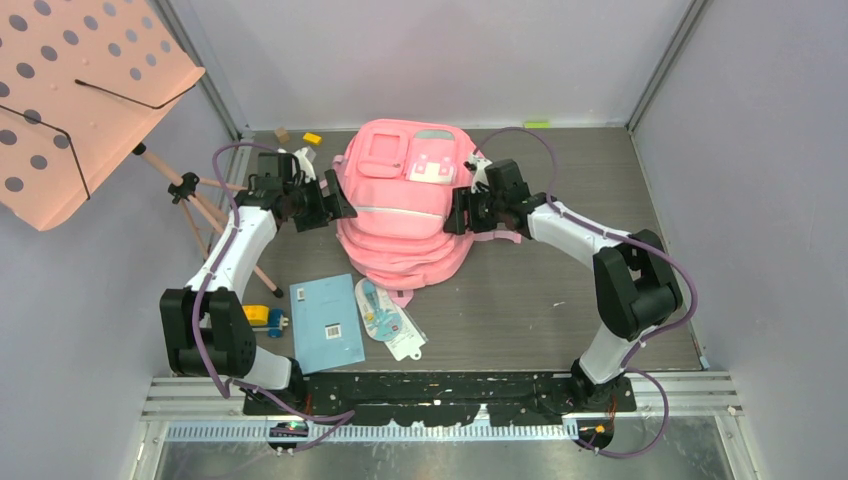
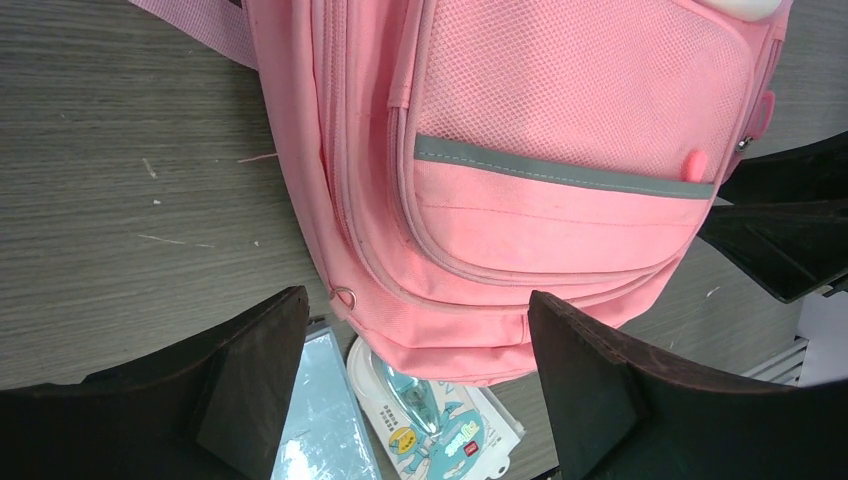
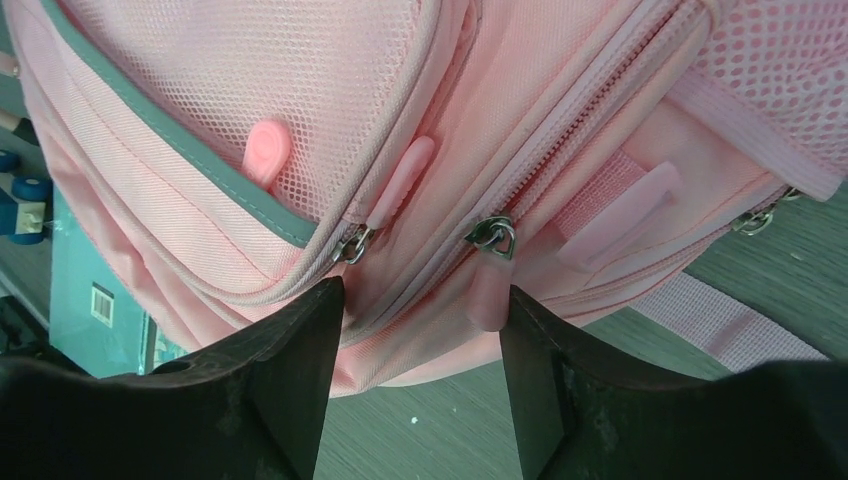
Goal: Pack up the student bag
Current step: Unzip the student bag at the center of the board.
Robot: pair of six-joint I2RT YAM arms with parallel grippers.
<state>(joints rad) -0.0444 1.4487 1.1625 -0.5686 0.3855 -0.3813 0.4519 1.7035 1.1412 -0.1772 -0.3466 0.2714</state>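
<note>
My left jaws stand wide open and empty beside the left side of the student bag. My right jaws, partly open and gripping nothing, straddle its zippered right side, with a pink zip pull between them. The bag lies flat mid-tabletop, towards the far edge.

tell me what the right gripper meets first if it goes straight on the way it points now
Most likely the student bag: the right gripper points at its zippered side, a zipper pull right ahead; depth unclear.

No legible text; barcode sticker on blue booklet, digits unreadable
</note>
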